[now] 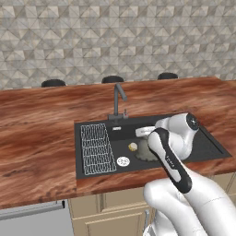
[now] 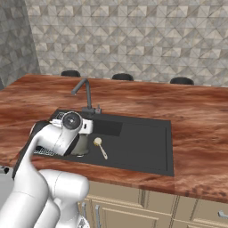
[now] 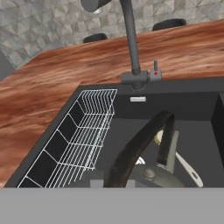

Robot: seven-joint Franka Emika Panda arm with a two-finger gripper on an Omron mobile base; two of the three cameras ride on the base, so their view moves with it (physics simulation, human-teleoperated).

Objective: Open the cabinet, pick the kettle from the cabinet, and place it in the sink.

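Observation:
The grey metal kettle sits low inside the black sink, right of the wire rack. My gripper reaches down from above and is shut on the kettle's dark arched handle. In the hand view the kettle's lid lies just below the handle, and its grey spout stands beside it. From the right base view the kettle is partly hidden behind my arm, under the gripper. The cabinet is out of the hand view.
A slim dark faucet rises at the sink's back edge. A pale-headed utensil lies on the basin floor next to the kettle. Wooden countertop surrounds the sink. Dark stool tops line the far counter edge.

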